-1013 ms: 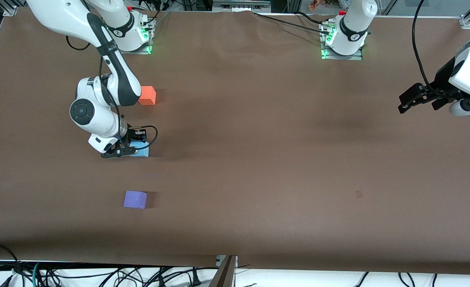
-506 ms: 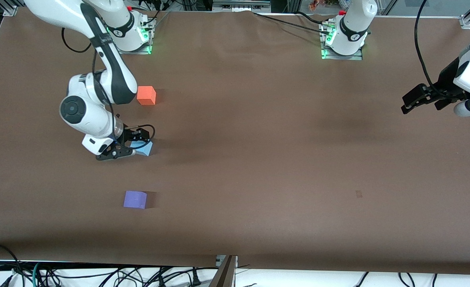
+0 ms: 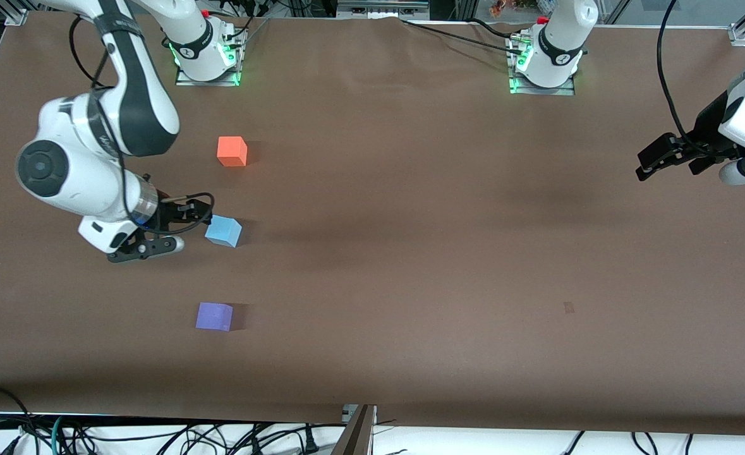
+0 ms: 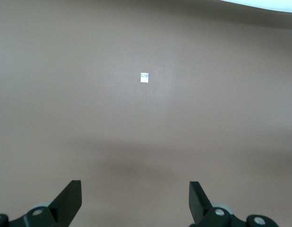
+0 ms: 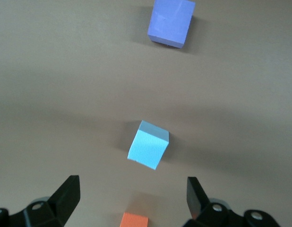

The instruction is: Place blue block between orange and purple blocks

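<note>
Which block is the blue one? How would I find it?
Find the right gripper, open, toward the right arm's end of the table. The blue block sits beside it, between the orange block and the purple block. It's pale sky-blue and turned askew.

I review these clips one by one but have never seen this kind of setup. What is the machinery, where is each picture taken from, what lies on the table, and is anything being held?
Two robot arms stand at a brown table, each ending in a two-finger gripper. The wide picture comes from a high camera facing them; the other two come from cameras on the arms' wrists.

Three small cubes lie in a rough line: the orange block farthest from the front camera, the blue block between, the purple block nearest.

The right gripper is open beside the blue block, holding nothing. The left gripper waits open and empty over the left arm's end of the table, where its view shows one small pale mark.
</note>
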